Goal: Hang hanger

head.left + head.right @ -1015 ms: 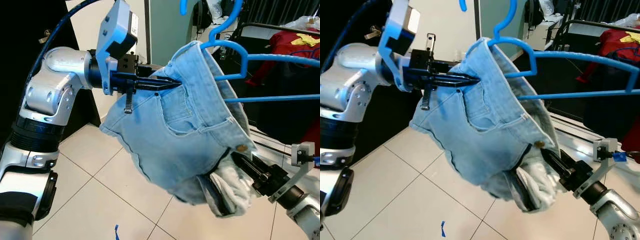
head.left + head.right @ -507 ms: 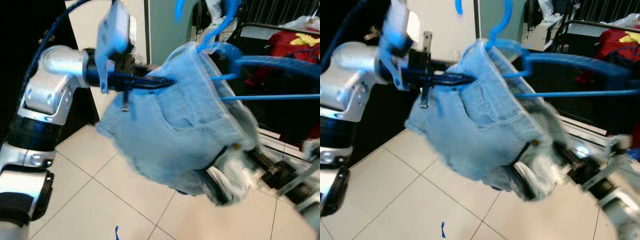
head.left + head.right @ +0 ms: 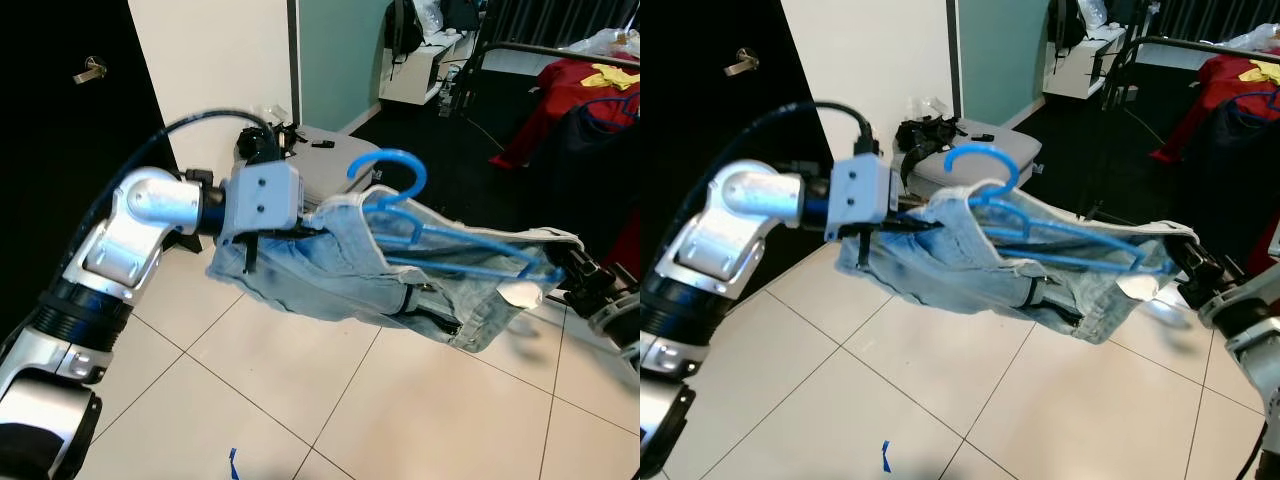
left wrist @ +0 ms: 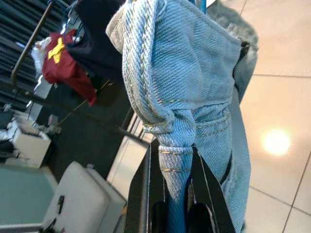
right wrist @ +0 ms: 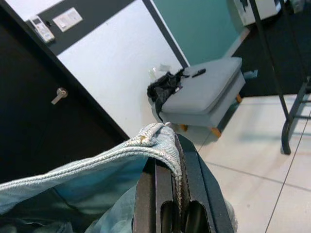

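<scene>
Denim shorts [image 3: 340, 270] stretched in mid-air over the tiled floor [image 3: 300, 400], each pincer, left [image 3: 300, 228] and right [image 3: 565, 268], clamped on a waistband end; the blue hanger [image 3: 440, 250] lies loose inside, and any tilt or slack risks it sliding out

shorts [image 3: 330, 270]: rough denim | hanger [image 3: 440, 250]: smooth plastic | floor [image 3: 300, 400]: glossy tile

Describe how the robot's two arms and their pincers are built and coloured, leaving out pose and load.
The left arm has rounded silver shells, a ribbed black ring lower down, a black cable looping over it and a pale grey-blue box at the wrist. The left pincer ends in two long black fingers. The right arm is silver with black joints; the right pincer has two flat black fingers.
</scene>
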Motion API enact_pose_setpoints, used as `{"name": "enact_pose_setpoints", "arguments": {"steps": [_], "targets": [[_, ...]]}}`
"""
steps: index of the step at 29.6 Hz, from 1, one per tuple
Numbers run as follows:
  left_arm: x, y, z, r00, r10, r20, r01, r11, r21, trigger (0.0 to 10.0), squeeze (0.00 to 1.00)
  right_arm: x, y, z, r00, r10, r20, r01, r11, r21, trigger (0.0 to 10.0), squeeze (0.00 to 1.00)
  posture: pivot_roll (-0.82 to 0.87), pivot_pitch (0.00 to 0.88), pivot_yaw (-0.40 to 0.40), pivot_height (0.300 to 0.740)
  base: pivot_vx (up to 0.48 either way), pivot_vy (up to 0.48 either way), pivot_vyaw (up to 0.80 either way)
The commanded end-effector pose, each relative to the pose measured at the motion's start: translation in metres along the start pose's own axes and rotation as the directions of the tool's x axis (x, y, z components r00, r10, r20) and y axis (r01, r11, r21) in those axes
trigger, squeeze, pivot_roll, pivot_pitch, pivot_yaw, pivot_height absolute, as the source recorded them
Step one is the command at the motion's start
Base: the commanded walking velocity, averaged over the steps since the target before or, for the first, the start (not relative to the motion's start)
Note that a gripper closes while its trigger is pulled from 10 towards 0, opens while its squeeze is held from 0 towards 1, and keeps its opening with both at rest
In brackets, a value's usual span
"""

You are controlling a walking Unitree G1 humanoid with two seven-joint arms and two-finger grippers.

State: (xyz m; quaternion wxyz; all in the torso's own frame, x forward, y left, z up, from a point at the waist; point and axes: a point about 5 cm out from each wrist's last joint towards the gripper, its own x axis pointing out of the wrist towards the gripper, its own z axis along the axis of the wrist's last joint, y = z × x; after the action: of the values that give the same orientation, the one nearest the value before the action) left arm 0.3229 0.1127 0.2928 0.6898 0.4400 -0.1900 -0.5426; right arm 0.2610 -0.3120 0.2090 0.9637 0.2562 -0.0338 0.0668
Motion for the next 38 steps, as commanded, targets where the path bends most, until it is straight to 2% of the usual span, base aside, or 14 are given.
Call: {"name": "enact_pose_setpoints", "arguments": {"steps": [1, 6, 9, 10, 14, 20, 23, 30, 32, 34, 35, 36, 37, 38], "targets": [[-0.003, 0.001, -0.006, 0.998, 0.017, -0.068, -0.013, 0.998, 0.055, 0.0, 0.0, -0.002, -0.006, 0.01, 0.998, -0.05, 0.034, 0.05, 0.999, 0.016, 0.0, 0.0, 0.0, 0.025, 0.012, 0.74, 0.0, 0.0, 0.0], [0.0, 0.002, -0.011, 0.993, 0.049, -0.109, -0.038, 0.994, 0.102, 0.0, 0.0, 0.001, -0.002, 0.011, 0.998, -0.047, 0.029, 0.047, 0.999, 0.028, 0.0, 0.0, 0.0, 0.028, 0.013, 0.74, 0.0, 0.0, 0.0], [0.006, 0.004, -0.02, 0.97, 0.144, -0.195, -0.123, 0.986, 0.114, 0.0, 0.0, 0.007, 0.01, 0.012, 1.0, -0.005, 0.011, 0.004, 0.999, 0.033, 0.0, 0.0, 0.0, 0.028, 0.011, 0.74, 0.0, 0.0, 0.0], [0.006, 0.004, -0.02, 0.97, 0.144, -0.195, -0.123, 0.986, 0.114, 0.0, 0.0, 0.007, 0.01, 0.012, 1.0, -0.005, 0.011, 0.004, 0.999, 0.033, 0.0, 0.0, 0.0, 0.028, 0.011, 0.74, 0.0, 0.0, 0.0], [-0.001, 0.003, -0.036, 0.937, 0.179, -0.299, -0.143, 0.98, 0.137, 0.0, 0.0, 0.009, 0.013, 0.019, 1.0, -0.015, 0.016, 0.015, 0.999, 0.033, 0.0, 0.0, -0.01, 0.028, 0.01, 0.74, 0.0, 0.0, 0.0], [-0.001, 0.0, -0.038, 0.931, 0.177, -0.319, -0.135, 0.98, 0.149, 0.0, 0.0, 0.011, 0.015, 0.022, 1.0, -0.016, 0.024, 0.015, 0.999, 0.031, 0.0, 0.0, 0.0, 0.028, 0.008, 0.74, 0.0, 0.0, 0.0], [0.008, -0.008, -0.038, 0.93, 0.163, -0.329, -0.113, 0.98, 0.166, 0.0, 0.0, 0.017, 0.018, 0.024, 0.999, -0.021, 0.033, 0.02, 0.999, 0.03, 0.0, 0.0, 0.0, 0.026, 0.009, 0.74, 0.0, 0.0, 0.0], [0.015, -0.014, -0.038, 0.924, 0.168, -0.343, -0.12, 0.98, 0.157, 0.0, 0.0, 0.023, 0.024, 0.023, 0.999, -0.013, 0.035, 0.012, 0.999, 0.036, 0.0, 0.0, 0.01, 0.025, 0.009, 0.74, 0.0, 0.0, 0.0], [0.035, -0.024, -0.04, 0.903, 0.23, -0.362, -0.219, 0.973, 0.073, 0.1, 0.0, 0.043, 0.058, 0.004, 0.995, 0.095, -0.033, -0.093, 0.995, 0.04, 0.0, 0.0, 0.0, 0.021, 0.009, 0.74, 0.0, 0.0, 0.0], [0.035, -0.024, -0.04, 0.903, 0.23, -0.362, -0.219, 0.973, 0.073, 0.1, 0.0, 0.043, 0.058, 0.004, 0.995, 0.095, -0.033, -0.093, 0.995, 0.04, 0.0, 0.0, 0.0, 0.021, 0.009, 0.74, 0.0, 0.0, 0.0], [0.041, -0.027, -0.04, 0.896, 0.249, -0.369, -0.253, 0.967, 0.039, 0.1, 0.0, 0.049, 0.073, -0.004, 0.988, 0.141, -0.062, -0.139, 0.989, 0.041, 0.0, 0.0, 0.0, 0.021, 0.009, 0.74, 0.0, 0.0, 0.0], [0.041, -0.027, -0.04, 0.896, 0.249, -0.369, -0.253, 0.967, 0.039, 0.1, 0.0, 0.049, 0.073, -0.004, 0.988, 0.141, -0.062, -0.139, 0.989, 0.041, 0.0, 0.0, 0.0, 0.021, 0.009, 0.74, 0.0, 0.0, 0.0], [0.047, -0.026, -0.042, 0.877, 0.287, -0.385, -0.318, 0.948, -0.017, 0.0, 0.0, 0.052, 0.1, -0.024, 0.96, 0.246, -0.133, -0.24, 0.969, 0.057, 0.0, 0.0, 0.0, 0.019, 0.003, 0.74, 0.0, 0.0, 0.0], [0.049, -0.025, -0.044, 0.862, 0.308, -0.402, -0.36, 0.931, -0.059, 0.0, 0.0, 0.052, 0.12, -0.039, 0.931, 0.317, -0.181, -0.309, 0.948, 0.072, 0.0, 0.0, 0.0, 0.019, 0.003, 0.74, 0.0, 0.0, 0.0]]}}
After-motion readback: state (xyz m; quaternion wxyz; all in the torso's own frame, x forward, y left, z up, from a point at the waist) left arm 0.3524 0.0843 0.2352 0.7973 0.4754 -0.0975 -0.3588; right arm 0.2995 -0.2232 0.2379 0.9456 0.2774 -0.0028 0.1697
